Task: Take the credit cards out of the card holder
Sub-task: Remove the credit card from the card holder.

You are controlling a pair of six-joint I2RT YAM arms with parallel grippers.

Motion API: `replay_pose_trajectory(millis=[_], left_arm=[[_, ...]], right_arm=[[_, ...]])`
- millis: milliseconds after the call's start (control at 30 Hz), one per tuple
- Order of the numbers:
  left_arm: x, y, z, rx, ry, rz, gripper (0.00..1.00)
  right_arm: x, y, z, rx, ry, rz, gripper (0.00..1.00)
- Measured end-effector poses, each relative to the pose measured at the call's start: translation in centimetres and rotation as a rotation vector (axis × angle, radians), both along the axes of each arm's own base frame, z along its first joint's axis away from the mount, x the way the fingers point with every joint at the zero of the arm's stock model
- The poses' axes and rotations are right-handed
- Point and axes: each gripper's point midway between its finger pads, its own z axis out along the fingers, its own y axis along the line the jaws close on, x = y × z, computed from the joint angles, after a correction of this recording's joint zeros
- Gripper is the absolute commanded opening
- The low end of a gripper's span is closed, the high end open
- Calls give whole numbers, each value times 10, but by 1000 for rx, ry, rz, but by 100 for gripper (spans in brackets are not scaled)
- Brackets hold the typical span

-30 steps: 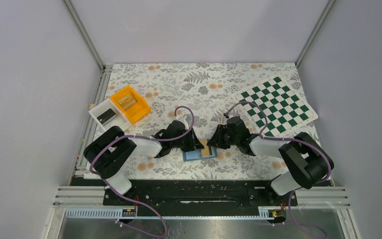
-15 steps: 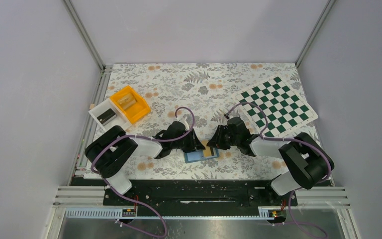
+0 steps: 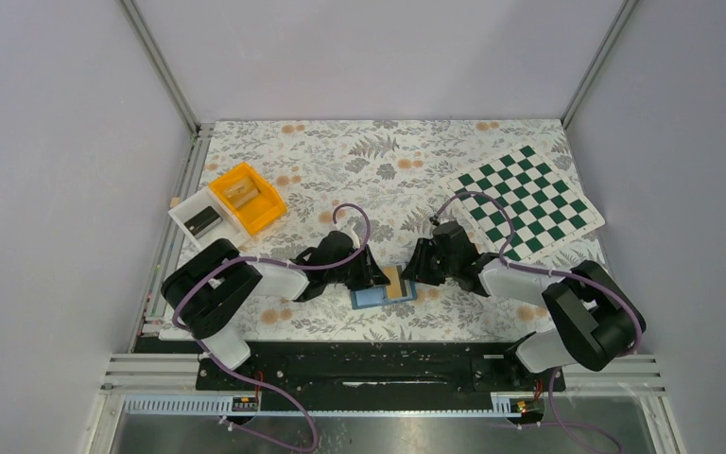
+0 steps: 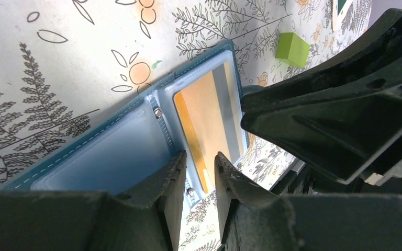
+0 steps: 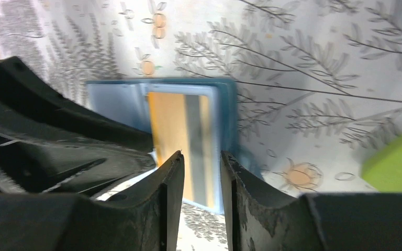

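card holder (image 3: 369,298): lies open on the floral table (image 3: 340,161), between the two arms | orange-tan card (image 4: 209,115): in the holder's right half | left gripper (image 4: 199,159): fingers slightly apart, tips at the holder's centre fold | right gripper (image 5: 201,157): narrow gap over the card's near end; can't tell if it grips

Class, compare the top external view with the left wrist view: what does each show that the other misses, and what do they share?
Top external only: the orange bin, white bin and most of the chessboard mat. Left wrist only: metal studs along the fold. Both: the open card holder with an orange-tan card in one pocket.
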Motion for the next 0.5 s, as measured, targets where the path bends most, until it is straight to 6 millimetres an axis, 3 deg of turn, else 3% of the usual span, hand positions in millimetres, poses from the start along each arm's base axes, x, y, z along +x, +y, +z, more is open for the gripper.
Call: replay_pose_trajectory(millis=[500], left_arm=[[-1,-3,3,-18,-4,-15,27]], right_arm=[[-2,-7,-6,-45,7,3,31]])
